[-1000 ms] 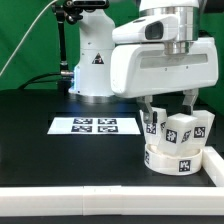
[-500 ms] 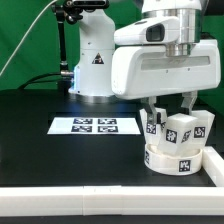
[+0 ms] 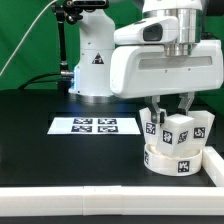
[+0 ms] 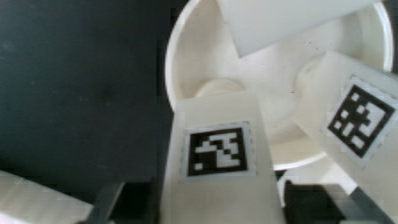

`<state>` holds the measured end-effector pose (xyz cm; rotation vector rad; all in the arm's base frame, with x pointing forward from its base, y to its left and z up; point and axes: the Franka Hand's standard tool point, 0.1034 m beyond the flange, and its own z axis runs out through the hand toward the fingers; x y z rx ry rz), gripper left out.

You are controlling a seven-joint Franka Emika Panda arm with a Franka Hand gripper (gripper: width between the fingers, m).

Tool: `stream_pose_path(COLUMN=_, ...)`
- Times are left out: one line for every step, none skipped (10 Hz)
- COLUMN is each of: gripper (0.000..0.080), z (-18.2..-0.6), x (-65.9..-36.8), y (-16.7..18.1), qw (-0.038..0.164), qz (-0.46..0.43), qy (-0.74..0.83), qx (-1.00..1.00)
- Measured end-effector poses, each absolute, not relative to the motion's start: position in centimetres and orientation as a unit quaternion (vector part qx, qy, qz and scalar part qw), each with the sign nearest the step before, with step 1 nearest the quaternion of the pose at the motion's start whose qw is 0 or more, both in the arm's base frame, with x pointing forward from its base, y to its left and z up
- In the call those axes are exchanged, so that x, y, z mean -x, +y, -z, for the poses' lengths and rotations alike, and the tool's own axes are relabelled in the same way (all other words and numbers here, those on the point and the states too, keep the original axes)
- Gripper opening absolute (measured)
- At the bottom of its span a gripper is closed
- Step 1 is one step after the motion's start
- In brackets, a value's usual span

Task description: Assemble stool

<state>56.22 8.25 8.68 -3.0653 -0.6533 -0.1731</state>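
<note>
Above the round seat (image 3: pixel 173 158), the fingers (image 3: pixel 170 107) pinch 1 tagged leg (image 3: pixel 176 131), standing upright.

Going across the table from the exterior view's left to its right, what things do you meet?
Marker board → round seat with tagged legs standing on it, the pincer above them. The legs overlap, but one is at the left, the gripped one in the middle and one at the right.

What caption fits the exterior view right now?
Panda arm's gripper closing its jaws around a tagged stool leg standing on the round seat, beside the marker board.
</note>
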Motion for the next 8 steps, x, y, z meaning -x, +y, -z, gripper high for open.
stream_pose_path(gripper=0.0338, z=-8.7, x=-56.2, y=8.2, qw=0.004, qz=0.055, qy=-0.175, qx=0.983)
stream_pose_path(gripper=0.0338, z=-8.7, x=-56.2, y=8.2, qw=0.006, qz=0.055, qy=-0.134, qx=0.989)
stream_pose_path(gripper=0.0338, z=-8.7, x=-56.2, y=8.2, qw=0.007, qz=0.055, qy=-0.109, qx=0.992)
stream_pose_path(gripper=0.0338, z=-8.6, x=-56.2, y=8.2, qw=0.012, qz=0.055, qy=-0.045, qx=0.997)
stream_pose_path(gripper=0.0338, z=-8.6, x=-56.1, y=8.2, qw=0.014, qz=0.056, qy=0.012, qx=0.998)
stream_pose_path(gripper=0.0339, z=-8.6, x=-56.1, y=8.4, qw=0.017, qz=0.059, qy=0.076, qx=0.995)
stream_pose_path(gripper=0.0339, z=-8.6, x=-56.0, y=8.7, qw=0.021, qz=0.059, qy=0.143, qx=0.988)
stream_pose_path(gripper=0.0340, z=-8.6, x=-56.0, y=9.2, qw=0.025, qz=0.057, qy=0.206, qx=0.977)
